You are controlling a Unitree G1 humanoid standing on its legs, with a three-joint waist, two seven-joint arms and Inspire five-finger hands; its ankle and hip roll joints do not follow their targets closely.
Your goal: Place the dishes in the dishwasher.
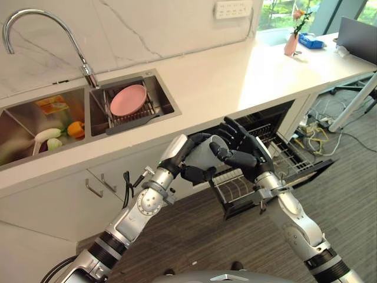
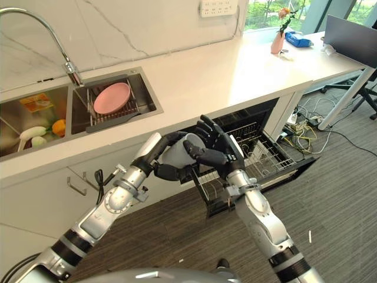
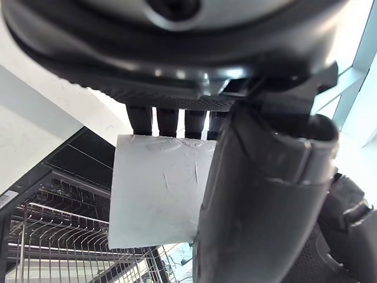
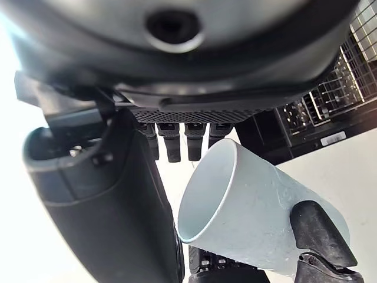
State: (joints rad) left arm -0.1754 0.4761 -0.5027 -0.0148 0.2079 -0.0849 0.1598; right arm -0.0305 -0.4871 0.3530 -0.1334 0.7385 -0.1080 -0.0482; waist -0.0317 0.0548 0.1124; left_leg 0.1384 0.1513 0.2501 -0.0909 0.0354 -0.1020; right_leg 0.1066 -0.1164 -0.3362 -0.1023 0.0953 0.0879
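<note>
A pale blue cup [image 1: 202, 157] is held in the air in front of the open dishwasher [image 1: 265, 124], just below the counter edge. My left hand [image 1: 194, 173] is shut on the cup, fingers over one side and thumb under it. In the left wrist view the cup [image 3: 156, 194] sits between those fingers and the thumb. My right hand [image 1: 242, 148] is against the cup's other side, fingers straight and spread, thumb lying across the cup. The cup's open mouth [image 4: 209, 188] faces the right palm. The pulled-out wire rack [image 1: 285, 159] lies just beyond both hands.
A pink plate [image 1: 128, 99] rests on a drying rack in the right sink basin [image 1: 165, 94]. The left basin holds an orange and other food [image 1: 75, 128]. A curved faucet [image 1: 59, 26] stands behind. A pink vase [image 1: 291, 43] sits on the far counter. Cables lie on the floor at right.
</note>
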